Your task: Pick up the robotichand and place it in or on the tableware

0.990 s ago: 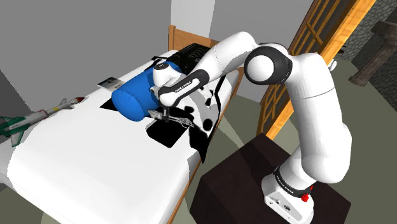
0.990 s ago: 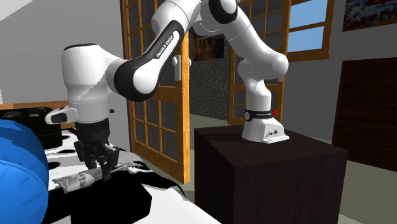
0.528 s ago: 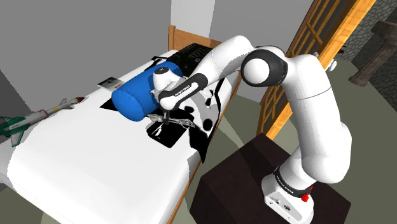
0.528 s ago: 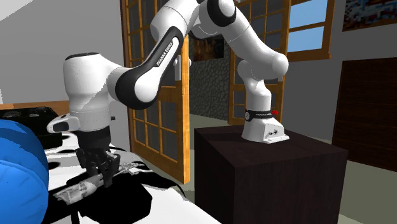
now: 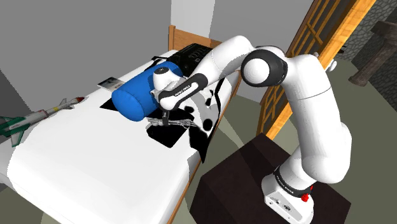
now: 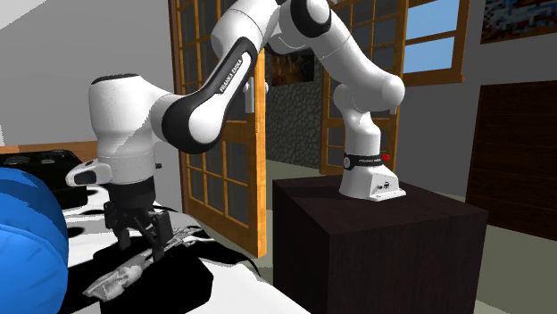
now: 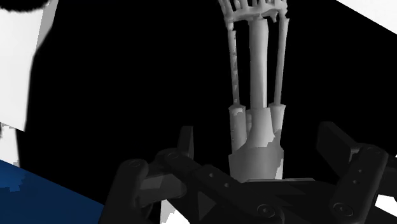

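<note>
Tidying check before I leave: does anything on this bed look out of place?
A grey robotic hand lies on a black patch of the bed, under the open tool, not held. A model missile lies near the bed's edge at the shoulder view's left. Neither belongs on a bed.

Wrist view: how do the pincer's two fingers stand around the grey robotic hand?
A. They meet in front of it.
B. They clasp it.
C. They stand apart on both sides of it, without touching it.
C: the pincer has its fingers apart, with a gap on each side of the robotic hand.
</note>
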